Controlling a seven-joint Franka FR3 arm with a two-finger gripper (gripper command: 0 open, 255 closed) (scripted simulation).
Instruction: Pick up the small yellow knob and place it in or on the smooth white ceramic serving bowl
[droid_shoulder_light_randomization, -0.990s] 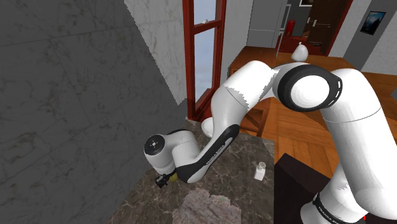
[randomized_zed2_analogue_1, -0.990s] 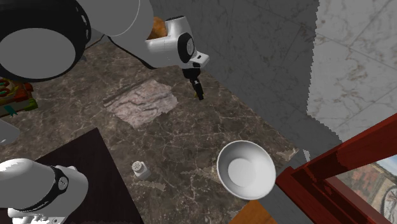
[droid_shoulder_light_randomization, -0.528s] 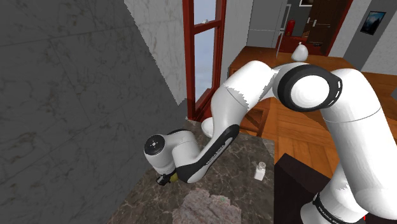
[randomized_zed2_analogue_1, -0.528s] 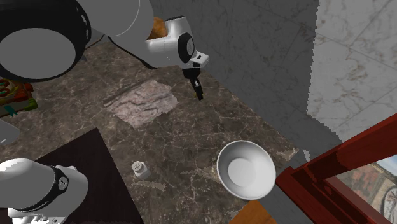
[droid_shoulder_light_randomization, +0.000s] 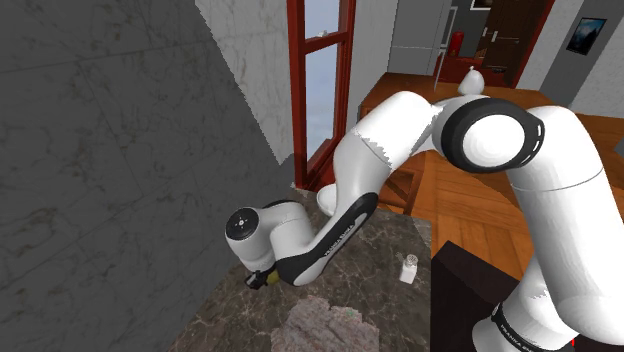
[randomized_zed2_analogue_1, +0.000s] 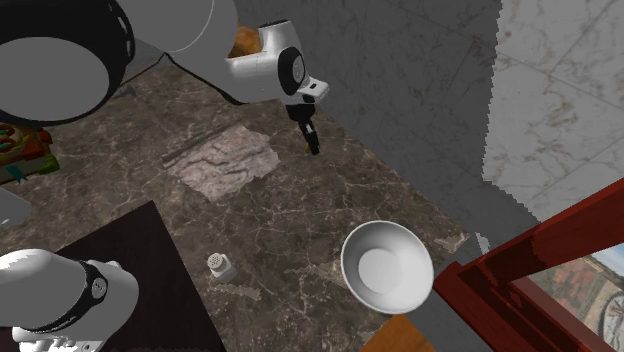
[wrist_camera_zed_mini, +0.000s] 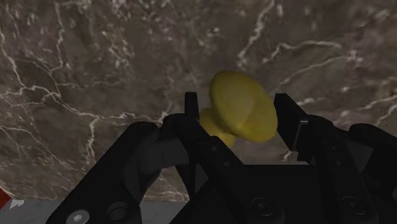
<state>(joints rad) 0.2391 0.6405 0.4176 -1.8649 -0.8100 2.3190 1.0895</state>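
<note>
The end effector (wrist_camera_zed_mini: 236, 124) is clamped on the small yellow knob (wrist_camera_zed_mini: 243, 113), one black finger against each side of it; it hangs over the dark marble desk (randomized_zed2_analogue_1: 290, 225), close to the grey wall (randomized_zed2_analogue_1: 400, 90); the white bowl (randomized_zed2_analogue_1: 352, 245) sits well apart, near the desk's corner by the red window frame (randomized_zed2_analogue_1: 520, 270); bare marble lies between them; a small shaker (randomized_zed2_analogue_1: 221, 266) stands off that line, beside the dark stand (randomized_zed2_analogue_1: 130, 260); a pale rough stone slab (randomized_zed2_analogue_1: 222, 163) lies near the end effector.
</note>
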